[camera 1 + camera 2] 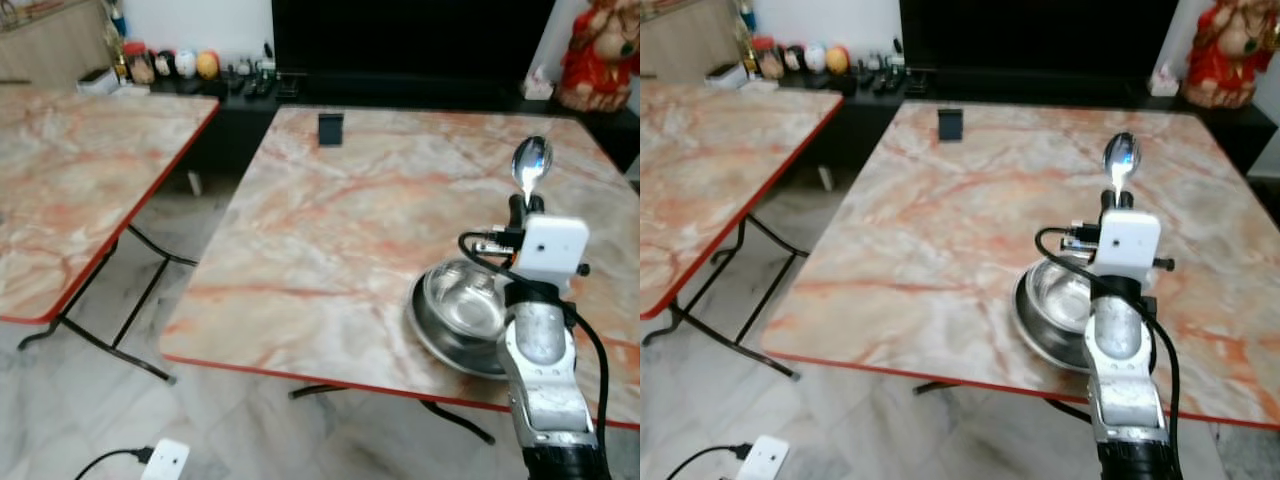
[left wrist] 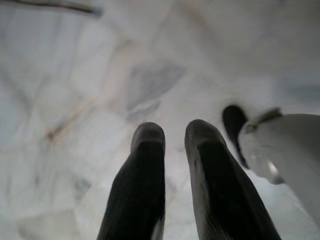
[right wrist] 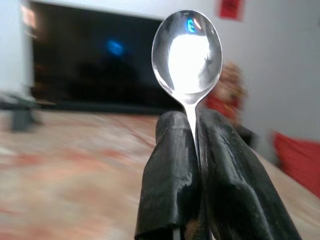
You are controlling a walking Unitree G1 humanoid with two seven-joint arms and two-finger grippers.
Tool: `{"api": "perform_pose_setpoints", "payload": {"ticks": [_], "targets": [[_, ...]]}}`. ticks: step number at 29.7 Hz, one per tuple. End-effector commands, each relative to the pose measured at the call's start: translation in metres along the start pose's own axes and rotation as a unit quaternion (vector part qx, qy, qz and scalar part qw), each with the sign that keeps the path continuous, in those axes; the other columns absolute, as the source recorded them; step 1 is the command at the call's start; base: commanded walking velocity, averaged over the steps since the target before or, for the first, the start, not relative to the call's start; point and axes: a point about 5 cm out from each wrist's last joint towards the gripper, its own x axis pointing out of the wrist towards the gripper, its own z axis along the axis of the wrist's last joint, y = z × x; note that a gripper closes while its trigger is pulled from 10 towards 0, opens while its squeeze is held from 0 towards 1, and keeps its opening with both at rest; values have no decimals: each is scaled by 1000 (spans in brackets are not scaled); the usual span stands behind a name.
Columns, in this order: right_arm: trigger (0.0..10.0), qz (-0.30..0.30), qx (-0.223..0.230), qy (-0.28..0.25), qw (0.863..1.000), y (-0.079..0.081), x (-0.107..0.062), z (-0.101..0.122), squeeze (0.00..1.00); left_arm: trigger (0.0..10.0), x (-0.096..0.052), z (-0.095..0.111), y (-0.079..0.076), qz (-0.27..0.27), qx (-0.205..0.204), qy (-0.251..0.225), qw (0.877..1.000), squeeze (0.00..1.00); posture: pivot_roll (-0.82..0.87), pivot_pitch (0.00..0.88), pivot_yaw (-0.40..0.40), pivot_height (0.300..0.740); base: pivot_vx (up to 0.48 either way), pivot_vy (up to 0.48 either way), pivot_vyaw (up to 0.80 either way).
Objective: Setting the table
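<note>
Above the near right part of the marble-patterned bench (image 1: 330,230), the right claw (image 1: 526,204) is raised with its two black fingers (image 3: 170,190) pressed together on the handle of a shiny metal spoon (image 1: 531,162). The spoon points forward, tilted slightly up, its bowl rising just past the fingertips. Just below and to the near side of the claw, a round steel bowl (image 1: 462,312) sits on the bench near its red front edge, partly hidden by the silver forearm. Well beyond the claw, a small dark block (image 1: 330,129) stands near the far edge. The left claw (image 2: 175,145) hangs over the pale marble floor (image 2: 75,100), its fingers a little apart and holding nothing.
</note>
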Motion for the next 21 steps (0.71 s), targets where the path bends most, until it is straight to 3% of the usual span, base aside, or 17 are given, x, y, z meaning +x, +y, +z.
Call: {"api": "perform_pose_setpoints", "payload": {"ticks": [1, 6, 12, 17, 19, 21], "targets": [[10000, -7, 7, -11, 1000, 0, 2, 5, 0, 10000, -1, -4, 0, -2, 5, 9, 1000, 0, -36, 0, 26, 740, 0, -292, 0], [10000, -8, 13, -9, 1000, 1, 2, 5, 0, 10000, -1, -3, 0, -2, 6, 9, 1000, 0, -35, 0, 27, 740, 0, -297, 0], [10000, -9, 7, 7, 1000, -1, 5, 4, 0, 10000, 0, -3, 1, -1, 6, 9, 1000, 0, -38, 0, 31, 740, 0, 0, 0], [10000, 5, -17, 69, 997, -2, 7, -9, 0, 10000, 0, -2, 1, -2, 6, 9, 1000, 0, -39, 0, 32, 740, 0, 0, 0], [10000, 26, 5, 79, 997, 2, 7, -11, 0, 10000, 0, -2, 1, -2, 6, 9, 1000, 0, -39, 0, 32, 740, 0, 0, 0], [10000, 33, -1, 103, 994, 4, 8, -16, 0, 10000, 0, -2, 1, -3, 5, 9, 1000, 0, -36, 0, 33, 740, 0, 0, 0]]}}
